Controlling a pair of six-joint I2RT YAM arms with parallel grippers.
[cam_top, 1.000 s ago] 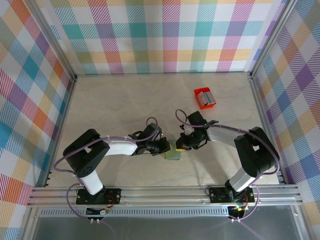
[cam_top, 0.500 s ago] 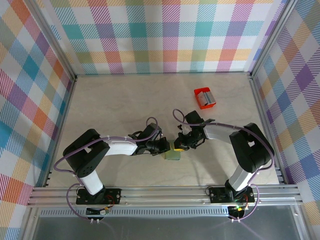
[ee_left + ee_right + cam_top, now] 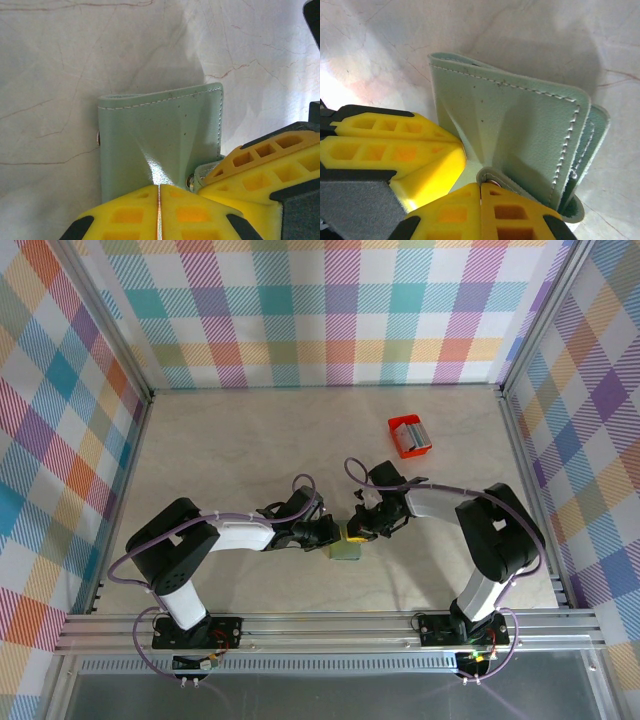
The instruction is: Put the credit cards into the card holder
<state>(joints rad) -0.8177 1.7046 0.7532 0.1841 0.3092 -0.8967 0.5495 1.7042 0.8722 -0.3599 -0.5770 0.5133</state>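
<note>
Table [image 3: 230,450] from above: left gripper [image 3: 333,534] and right gripper [image 3: 362,529] meet at the card holder [image 3: 347,549] near the front edge, with a red box [image 3: 410,435] well apart, far right. Left wrist: left gripper pinches the holder's creased leaf. Right wrist: right gripper pinches its snap tab [image 3: 492,176]; the holder's inside is hidden.

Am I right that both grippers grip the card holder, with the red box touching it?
No: in the top view the red box lies apart, farther back on the right. Left gripper and right gripper do grip the card holder.
</note>
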